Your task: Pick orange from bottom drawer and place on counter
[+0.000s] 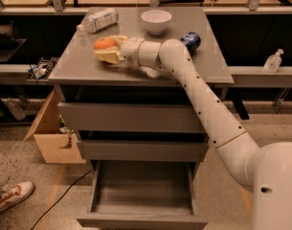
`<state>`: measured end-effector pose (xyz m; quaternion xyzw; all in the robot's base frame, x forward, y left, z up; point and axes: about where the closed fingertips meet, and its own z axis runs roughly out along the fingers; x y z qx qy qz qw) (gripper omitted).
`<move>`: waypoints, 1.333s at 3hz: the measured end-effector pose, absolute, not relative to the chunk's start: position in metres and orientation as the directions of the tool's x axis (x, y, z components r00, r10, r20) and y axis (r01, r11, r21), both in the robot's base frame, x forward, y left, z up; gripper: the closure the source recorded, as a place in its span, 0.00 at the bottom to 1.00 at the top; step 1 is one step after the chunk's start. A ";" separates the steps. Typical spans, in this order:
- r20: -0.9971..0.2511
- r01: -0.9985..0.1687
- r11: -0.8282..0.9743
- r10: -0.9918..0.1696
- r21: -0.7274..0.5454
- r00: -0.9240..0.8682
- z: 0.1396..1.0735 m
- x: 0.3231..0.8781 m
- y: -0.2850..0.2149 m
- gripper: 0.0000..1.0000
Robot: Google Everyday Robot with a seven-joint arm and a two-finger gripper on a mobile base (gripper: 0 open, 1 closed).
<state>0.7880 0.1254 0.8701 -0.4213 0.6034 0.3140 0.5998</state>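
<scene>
The orange is at the left side of the counter, the grey top of the drawer cabinet. My gripper reaches in from the right, low over the counter. Its pale yellow fingers are opening around the orange. I cannot tell whether the fruit rests on the surface or hangs just above it. The bottom drawer is pulled out at the foot of the cabinet, and its grey interior shows nothing inside. The two drawers above it are closed.
On the counter, a plastic bottle lies at the back left, a white bowl stands at the back, and a blue can lies behind my arm. A cardboard box and a person's shoe are on the floor to the left.
</scene>
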 end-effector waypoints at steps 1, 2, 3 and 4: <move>-0.988 -0.887 0.444 -0.132 -0.126 0.075 0.870 0.787 0.128 0.46; -0.988 -0.889 0.440 -0.131 -0.126 0.075 0.869 0.786 0.131 0.21; -0.989 -0.890 0.439 -0.131 -0.126 0.076 0.869 0.786 0.134 0.01; -0.988 -0.879 0.459 -0.128 -0.133 0.083 0.873 0.788 0.127 0.00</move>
